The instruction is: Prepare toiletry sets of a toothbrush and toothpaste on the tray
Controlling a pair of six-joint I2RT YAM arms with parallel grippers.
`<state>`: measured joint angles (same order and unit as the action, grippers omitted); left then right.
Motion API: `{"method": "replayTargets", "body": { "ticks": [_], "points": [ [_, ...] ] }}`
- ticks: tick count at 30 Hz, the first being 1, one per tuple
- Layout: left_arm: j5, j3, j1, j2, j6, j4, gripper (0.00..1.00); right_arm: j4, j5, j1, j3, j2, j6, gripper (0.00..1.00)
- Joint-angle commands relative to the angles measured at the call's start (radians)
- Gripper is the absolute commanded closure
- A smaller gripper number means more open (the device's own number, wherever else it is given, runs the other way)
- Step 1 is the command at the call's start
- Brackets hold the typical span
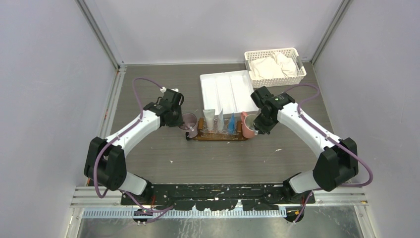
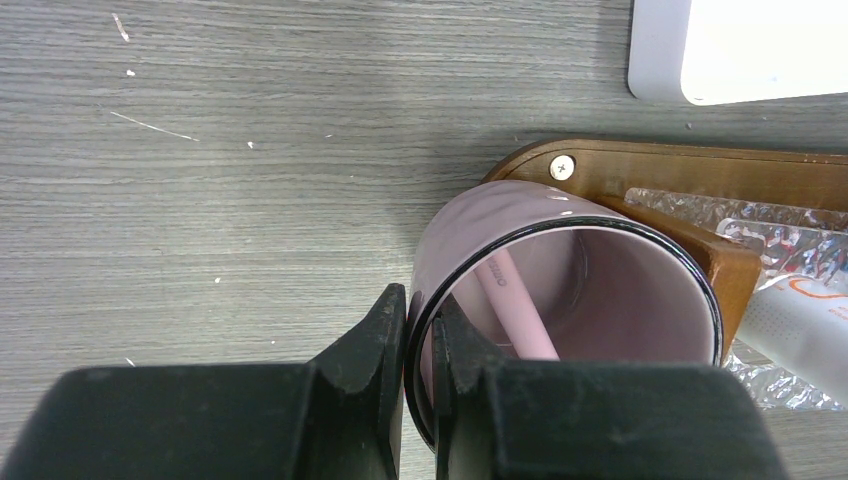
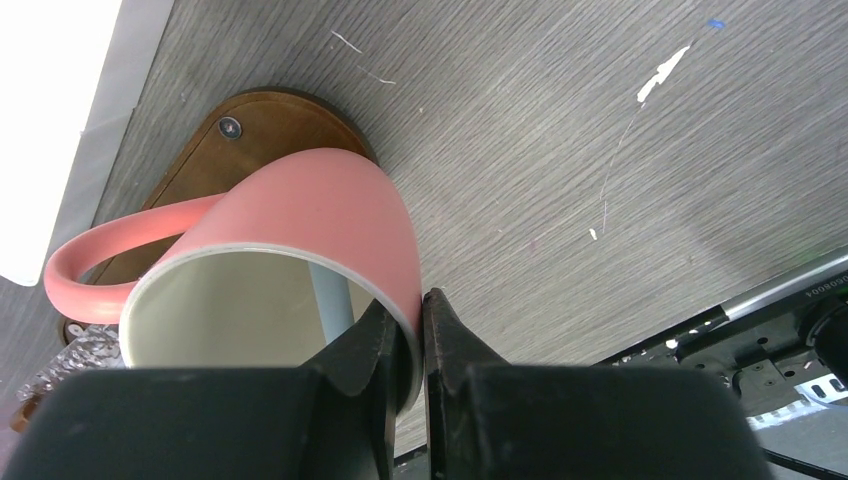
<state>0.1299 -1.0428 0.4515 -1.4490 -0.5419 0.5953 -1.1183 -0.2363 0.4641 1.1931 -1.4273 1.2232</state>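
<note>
The brown wooden oval tray (image 1: 220, 137) lies mid-table. Two white-grey tubes (image 1: 209, 119) and a blue tube (image 1: 231, 122) stand on it in a row. A mauve cup (image 2: 500, 230) sits at its left end with a pink toothbrush (image 2: 515, 305) inside. My left gripper (image 2: 420, 300) is shut on that cup's rim, one finger inside and one outside. A pink handled mug (image 3: 330, 210) sits at the tray's right end (image 3: 270, 125) with a pale grey-blue stick (image 3: 328, 300) inside. My right gripper (image 3: 408, 302) is shut on the mug's rim.
A white divided tray (image 1: 229, 89) lies just behind the wooden tray. A white lattice basket (image 1: 275, 67) holding white cloth stands at the back right. Enclosure walls stand on both sides and a black rail (image 1: 218, 191) runs along the near edge.
</note>
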Motion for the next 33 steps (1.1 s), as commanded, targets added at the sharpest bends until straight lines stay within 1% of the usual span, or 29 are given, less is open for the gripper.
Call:
{"method": "replayTargets", "body": {
  "ticks": [1, 22, 27, 31, 33],
  "points": [
    [-0.033, -0.033, 0.009, 0.005, -0.020, -0.066, 0.99, 0.044, -0.003, 0.011, 0.016, 0.020, 0.041, 0.99],
    [-0.063, -0.064, 0.009, -0.045, -0.018, -0.077, 0.99, 0.075, 0.027, 0.009, 0.152, -0.123, -0.019, 0.99],
    [-0.063, -0.069, 0.010, -0.060, -0.014, -0.074, 0.93, 0.075, 0.027, 0.010, 0.157, -0.137, -0.030, 0.99],
    [-0.065, -0.065, 0.010, -0.059, -0.014, -0.077, 0.85, 0.086, 0.028, 0.010, 0.135, -0.129, -0.037, 0.99],
    [-0.065, -0.066, 0.010, -0.058, -0.015, -0.077, 0.83, 0.083, 0.025, 0.010, 0.131, -0.128, -0.044, 0.99]
  ]
}}
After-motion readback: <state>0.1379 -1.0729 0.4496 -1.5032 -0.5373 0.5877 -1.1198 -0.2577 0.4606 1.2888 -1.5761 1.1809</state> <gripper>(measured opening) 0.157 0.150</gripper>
